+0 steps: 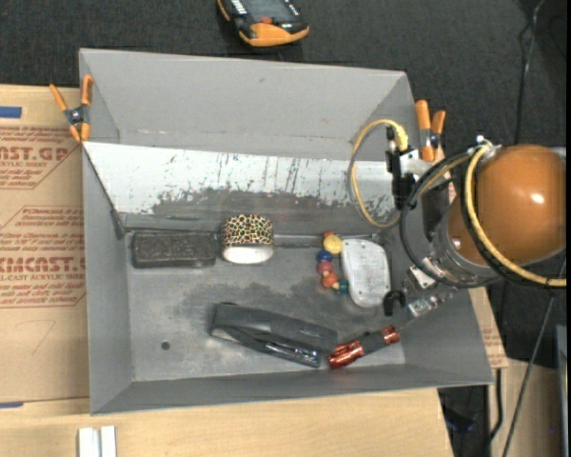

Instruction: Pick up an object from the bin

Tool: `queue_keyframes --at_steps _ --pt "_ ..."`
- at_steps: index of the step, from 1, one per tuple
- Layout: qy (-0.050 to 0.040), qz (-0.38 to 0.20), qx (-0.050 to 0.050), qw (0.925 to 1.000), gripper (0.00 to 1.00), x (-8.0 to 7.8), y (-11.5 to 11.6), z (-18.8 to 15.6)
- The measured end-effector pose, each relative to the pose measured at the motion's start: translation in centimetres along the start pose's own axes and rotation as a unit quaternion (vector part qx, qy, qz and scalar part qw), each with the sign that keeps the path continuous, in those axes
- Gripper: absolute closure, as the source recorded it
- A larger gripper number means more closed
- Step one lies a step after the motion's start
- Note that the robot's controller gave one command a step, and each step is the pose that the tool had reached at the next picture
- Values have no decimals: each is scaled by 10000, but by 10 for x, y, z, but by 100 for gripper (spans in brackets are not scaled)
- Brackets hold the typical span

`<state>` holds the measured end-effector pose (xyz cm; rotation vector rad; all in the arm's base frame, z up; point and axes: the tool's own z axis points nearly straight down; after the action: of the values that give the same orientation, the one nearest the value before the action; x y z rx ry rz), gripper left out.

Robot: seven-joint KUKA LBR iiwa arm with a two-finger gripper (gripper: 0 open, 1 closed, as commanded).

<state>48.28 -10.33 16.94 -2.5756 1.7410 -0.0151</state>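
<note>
My gripper [403,301] hangs low at the right side of the bin, mostly hidden beneath the arm's wrist. Just left of it lies a white rounded object [364,271] with small coloured beads [328,263] on its left side. Below the gripper, near the front wall, lies a red and black pen-like tool [362,347]. A long black stapler-like tool [266,332] rests on the floor to the left of that tool. Nothing shows in the gripper's grasp.
A leopard-print tape roll [247,238] and a dark grey rectangular block [172,248] lie at the back left of the bin floor. The arm with its orange dome and yellow cable overhangs the right wall.
</note>
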Motion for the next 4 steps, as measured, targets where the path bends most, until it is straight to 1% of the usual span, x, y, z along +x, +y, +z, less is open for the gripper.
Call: queue_keyframes --at_steps 1,2,3,4 --pt "-20 1699 -39 9854 100 1 1 38" --pt "-17 1424 -41 9898 100 -6 -4 44" --pt "-42 140 -39 9999 100 0 -16 75" --pt "-71 1054 -91 9944 100 -6 -16 68"
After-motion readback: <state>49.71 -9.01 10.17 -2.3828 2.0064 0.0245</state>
